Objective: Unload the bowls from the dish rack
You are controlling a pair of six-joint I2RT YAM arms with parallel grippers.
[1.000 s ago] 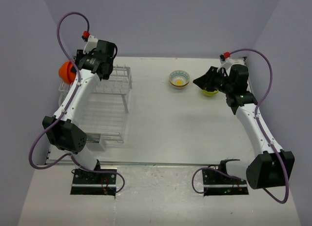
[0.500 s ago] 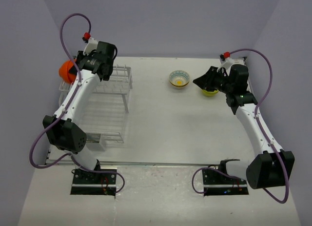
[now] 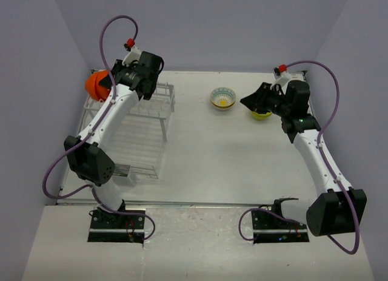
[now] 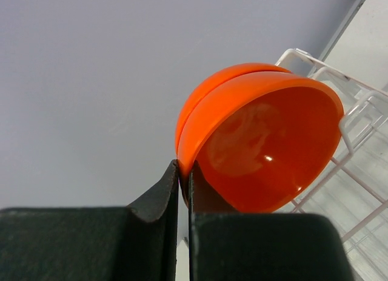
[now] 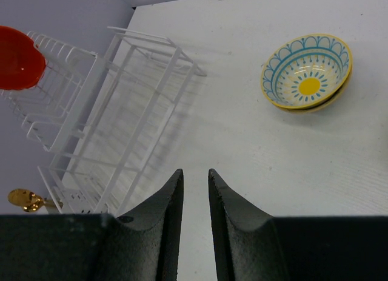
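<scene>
Firmly, left hand point(image 4: 183, 169) pinches the rim of the orange bowl point(image 4: 267, 147); right hand point(image 5: 195, 175) gapes slightly, empty.

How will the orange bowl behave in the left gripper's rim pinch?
Glossy highlights suggest the orange bowl is slick; pinched at the rim by the left gripper, it may pivot. It shows no flex, so probably rigid. Its rounded wall could let it rock once set down.

left arm point(image 3: 112, 111) raised, reaching far-left | left gripper point(image 4: 183, 172) pinched tight | right gripper point(image 5: 195, 175) narrowly parted
</scene>
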